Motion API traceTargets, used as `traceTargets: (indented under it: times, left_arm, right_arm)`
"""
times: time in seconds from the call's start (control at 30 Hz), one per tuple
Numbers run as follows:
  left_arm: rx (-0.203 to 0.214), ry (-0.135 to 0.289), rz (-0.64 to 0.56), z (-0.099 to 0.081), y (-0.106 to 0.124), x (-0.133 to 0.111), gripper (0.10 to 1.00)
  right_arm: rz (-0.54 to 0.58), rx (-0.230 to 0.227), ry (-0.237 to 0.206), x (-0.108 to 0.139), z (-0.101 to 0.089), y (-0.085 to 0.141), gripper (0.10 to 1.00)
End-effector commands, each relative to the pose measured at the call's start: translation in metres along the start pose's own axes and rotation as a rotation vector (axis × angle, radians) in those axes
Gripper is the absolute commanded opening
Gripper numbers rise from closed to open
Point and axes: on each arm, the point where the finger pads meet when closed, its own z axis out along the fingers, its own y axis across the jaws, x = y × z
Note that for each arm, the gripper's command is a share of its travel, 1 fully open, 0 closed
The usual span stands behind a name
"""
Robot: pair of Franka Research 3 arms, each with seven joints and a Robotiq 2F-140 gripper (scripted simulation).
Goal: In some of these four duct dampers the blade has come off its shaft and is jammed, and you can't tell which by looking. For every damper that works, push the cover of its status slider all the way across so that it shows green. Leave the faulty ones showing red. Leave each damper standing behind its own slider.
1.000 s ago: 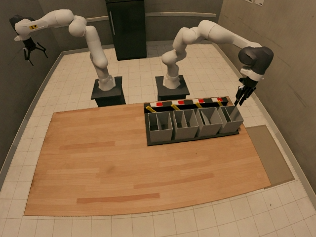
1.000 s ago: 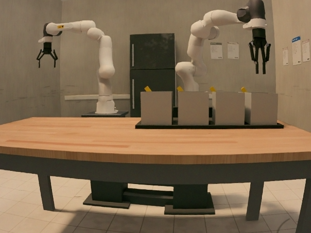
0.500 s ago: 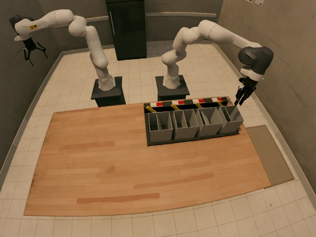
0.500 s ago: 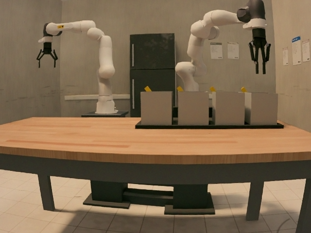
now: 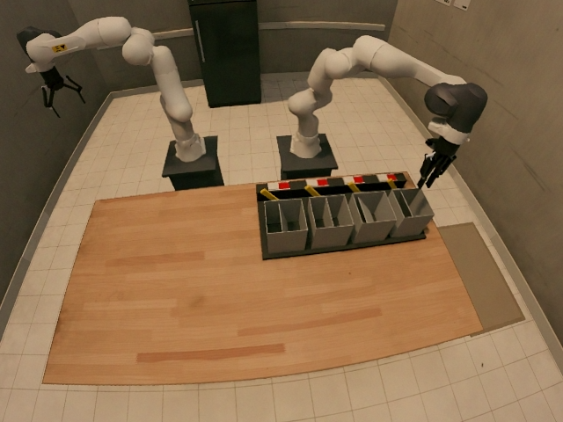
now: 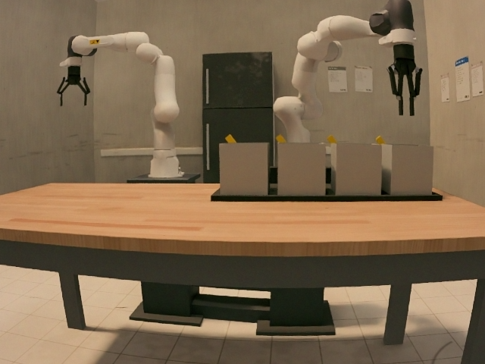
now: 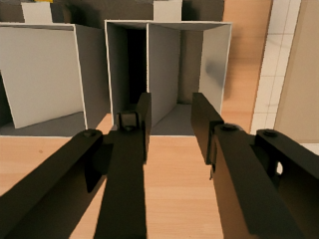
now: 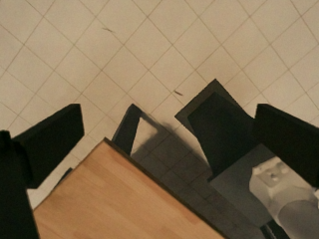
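Beyond the far left corner of the counter (image 5: pixel 181 294) (image 6: pixel 235 223) (image 7: pixel 174 184) (image 8: pixel 125 199), the right pincer (image 5: pixel 70 109) (image 6: pixel 73 105) (image 8: pixel 168 119) is held high, spread wide and empty. Along the far edge, towards the right corner, four grey boxes (image 5: pixel 287 242) (image 6: pixel 243 168) (image 7: pixel 95 75) are placed behind their sliders (image 5: pixel 322 182), all showing red. Near that corner, the left pincer (image 5: pixel 425 185) (image 6: pixel 406 114) (image 7: pixel 170 108) is held above, slightly parted, with nothing grasped.

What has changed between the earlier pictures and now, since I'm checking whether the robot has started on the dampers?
Nothing visibly changed. The left gripper and the right gripper are where they were, and the four sliders show red as before.
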Motion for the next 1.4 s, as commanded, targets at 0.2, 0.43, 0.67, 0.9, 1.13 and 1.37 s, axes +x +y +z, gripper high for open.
traceTargets:
  times: [0.2, 0.43, 0.67, 0.9, 1.13, 1.37]
  left_arm:
    - [0.005, 0.003, 0.003, 0.0013, -0.0013, 0.0005, 0.099]
    - [0.005, 0.003, 0.003, 0.0013, -0.0013, 0.0005, 0.099]
    - [0.005, 0.003, 0.003, 0.0013, -0.0013, 0.0005, 0.099]
    - [0.005, 0.003, 0.003, 0.0013, -0.0013, 0.0005, 0.099]
    - [0.005, 0.003, 0.003, 0.0013, -0.0013, 0.0005, 0.099]
    - [0.005, 0.003, 0.003, 0.0013, -0.0013, 0.0005, 0.099]
  right_arm:
    - [-0.005, 0.0, -0.004, -0.0006, 0.0006, 0.0, 1.0]
    - [-0.005, 0.0, -0.004, -0.0006, 0.0006, 0.0, 1.0]
    - [-0.005, 0.0, -0.004, -0.0006, 0.0006, 0.0, 1.0]
    - [-0.005, 0.0, -0.004, -0.0006, 0.0006, 0.0, 1.0]
    - [-0.005, 0.0, -0.004, -0.0006, 0.0006, 0.0, 1.0]
    - [-0.005, 0.0, -0.004, -0.0006, 0.0006, 0.0, 1.0]
